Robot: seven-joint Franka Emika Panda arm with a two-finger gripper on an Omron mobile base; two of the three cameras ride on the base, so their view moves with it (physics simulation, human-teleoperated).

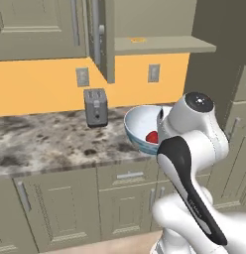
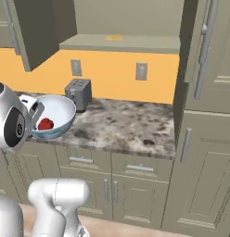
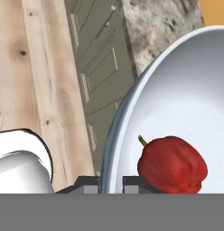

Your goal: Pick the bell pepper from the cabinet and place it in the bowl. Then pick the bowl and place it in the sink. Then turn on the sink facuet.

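We have the bowl [image 3: 177, 90] gripped by its rim: in the hand view the gripper [image 3: 110, 181] straddles the rim edge, one dark tip on the outside, one on the inside, clenched on it. The bell pepper [image 3: 172, 164] lies inside the bowl, low against the wall near the gripped rim. In the left base view the bowl [image 1: 140, 126] looks lifted and tilted, held at the counter's [image 1: 50, 139] front edge beside the toaster [image 1: 95, 106]; the bell pepper [image 1: 152, 136] shows red inside. The right base view agrees, bowl [image 2: 56, 113] tipped with its mouth toward the camera, pepper [image 2: 45, 123] in it.

We judge the step as carrying the bowl to the sink. The cabinet [image 1: 107, 34] stands open above, with its shelf bare of the pepper.

To do it well we level the bowl, since the tilt could roll the pepper out. We move slowly; a rim pinch is a weak hold and the bowl may pivot. We keep it above counter height while travelling, then lower it flat into the basin before releasing.
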